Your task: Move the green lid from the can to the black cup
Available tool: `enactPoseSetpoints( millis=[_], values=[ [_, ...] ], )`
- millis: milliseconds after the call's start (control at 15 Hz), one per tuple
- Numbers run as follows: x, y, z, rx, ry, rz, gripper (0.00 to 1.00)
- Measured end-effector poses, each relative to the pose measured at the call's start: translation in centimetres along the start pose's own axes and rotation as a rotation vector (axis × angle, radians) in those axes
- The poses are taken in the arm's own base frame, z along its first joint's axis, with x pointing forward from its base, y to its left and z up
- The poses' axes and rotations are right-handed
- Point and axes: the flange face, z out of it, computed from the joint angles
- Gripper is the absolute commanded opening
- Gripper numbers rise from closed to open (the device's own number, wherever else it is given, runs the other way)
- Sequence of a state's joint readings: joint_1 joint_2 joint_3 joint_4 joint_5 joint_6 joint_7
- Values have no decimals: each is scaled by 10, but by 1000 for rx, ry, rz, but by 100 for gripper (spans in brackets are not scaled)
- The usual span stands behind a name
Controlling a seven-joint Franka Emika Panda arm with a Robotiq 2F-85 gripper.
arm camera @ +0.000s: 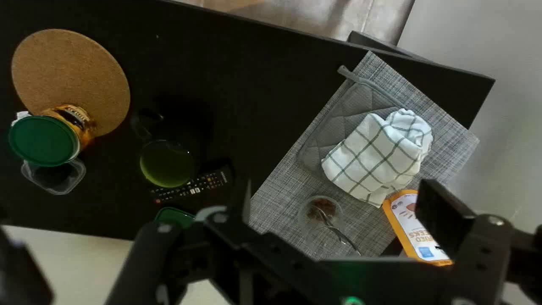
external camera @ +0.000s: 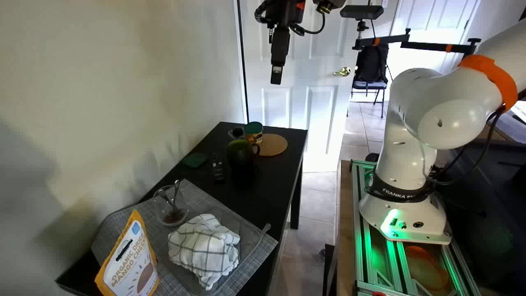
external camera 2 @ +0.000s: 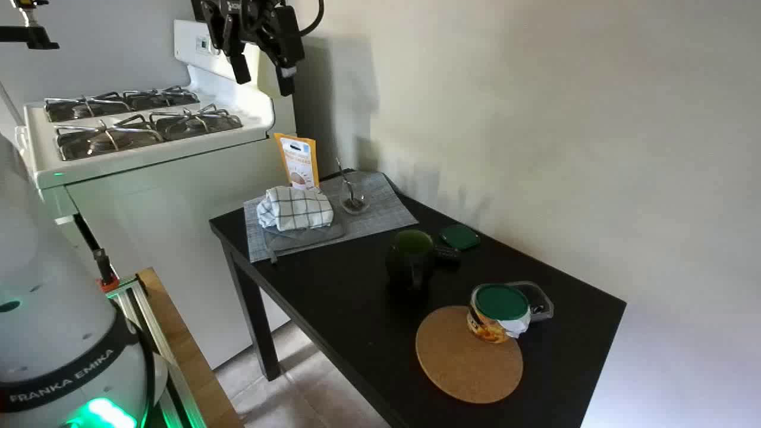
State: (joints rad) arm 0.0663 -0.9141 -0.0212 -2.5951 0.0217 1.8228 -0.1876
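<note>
Gripper (external camera 2: pixel 263 77): 2 jaws standing apart, well above the black table (external camera 2: pixel 345 291). Green lid (external camera 2: pixel 502 302): seated on the can (external camera 2: pixel 486 329), near right in an exterior view. Can: upright, at the edge of the tan disc (external camera 2: pixel 467 371). Black cup (external camera 2: pixel 410 263): upright, farther left.

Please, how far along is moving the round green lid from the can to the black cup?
Done: nothing yet; the round green lid sits on the cylindrical orange-labelled can.
In hand: nothing; the black fingers stand apart, away from it.
Left: grasp the lid and set it on the uncovered, green-lined black cup.
</note>
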Motion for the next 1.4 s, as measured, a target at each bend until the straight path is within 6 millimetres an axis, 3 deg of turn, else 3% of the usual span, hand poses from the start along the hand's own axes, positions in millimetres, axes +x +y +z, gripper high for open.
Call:
enactPoseSetpoints(
  millis=[400, 600, 733, 867, 1133, 1400],
  values=[
    [0, 0, 0, 0, 0, 6, 100],
    [2, 14, 4, 20, 2, 24, 100],
    [3, 45, 14, 60, 18, 39, 100],
    [4, 89, 30, 104, 55, 52, 100],
    [-1, 170, 84, 216, 98, 89, 100],
    [-1, 210, 132, 323, 48, 110, 100]
  ],
)
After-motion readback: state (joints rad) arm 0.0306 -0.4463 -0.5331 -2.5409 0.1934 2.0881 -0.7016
